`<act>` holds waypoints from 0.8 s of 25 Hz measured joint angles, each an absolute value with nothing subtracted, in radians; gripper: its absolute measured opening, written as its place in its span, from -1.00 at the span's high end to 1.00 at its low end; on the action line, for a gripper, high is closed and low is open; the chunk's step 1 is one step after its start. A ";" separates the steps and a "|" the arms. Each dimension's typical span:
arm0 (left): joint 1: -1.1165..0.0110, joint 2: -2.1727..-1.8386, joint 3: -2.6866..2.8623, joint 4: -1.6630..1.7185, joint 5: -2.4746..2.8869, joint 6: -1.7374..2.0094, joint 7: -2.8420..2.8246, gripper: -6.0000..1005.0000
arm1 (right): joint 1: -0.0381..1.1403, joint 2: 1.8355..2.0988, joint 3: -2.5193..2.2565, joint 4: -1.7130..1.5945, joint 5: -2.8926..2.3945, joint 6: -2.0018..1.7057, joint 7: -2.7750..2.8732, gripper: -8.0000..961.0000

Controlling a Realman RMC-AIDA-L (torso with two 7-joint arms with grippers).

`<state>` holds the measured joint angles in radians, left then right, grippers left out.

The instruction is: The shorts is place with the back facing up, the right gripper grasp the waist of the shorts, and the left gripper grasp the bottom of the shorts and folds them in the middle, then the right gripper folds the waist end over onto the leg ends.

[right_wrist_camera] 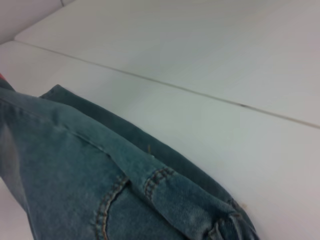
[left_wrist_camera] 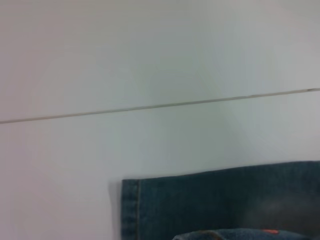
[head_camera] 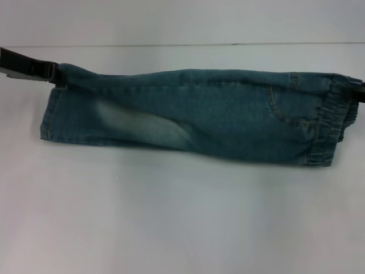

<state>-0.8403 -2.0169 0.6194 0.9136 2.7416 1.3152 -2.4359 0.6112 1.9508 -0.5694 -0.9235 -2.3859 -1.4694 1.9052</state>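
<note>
Left tool, right tool grip folded shorts

a plain white, smooth tabletop fills the foreground. a thin dark seam line runs across it, with more white tabletop beyond.

Left gripper reaches in from the left edge, right gripper from the right
</note>
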 joint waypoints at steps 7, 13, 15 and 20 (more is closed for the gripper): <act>-0.870 -2.029 0.637 0.905 2.745 1.296 -2.471 0.84 | 0.640 1.955 -0.577 -0.924 -2.389 -1.443 1.902 0.87; -0.882 -2.029 0.675 0.902 2.748 1.254 -2.509 0.84 | 0.644 1.956 -0.607 -0.924 -2.391 -1.389 1.907 0.87; -0.885 -2.028 0.678 0.898 2.748 1.247 -2.513 0.84 | 0.644 1.956 -0.611 -0.923 -2.391 -1.383 1.907 0.87; -0.900 -2.017 0.684 0.850 2.749 1.220 -2.522 0.83 | 0.644 1.956 -0.619 -0.912 -2.390 -1.366 1.901 0.87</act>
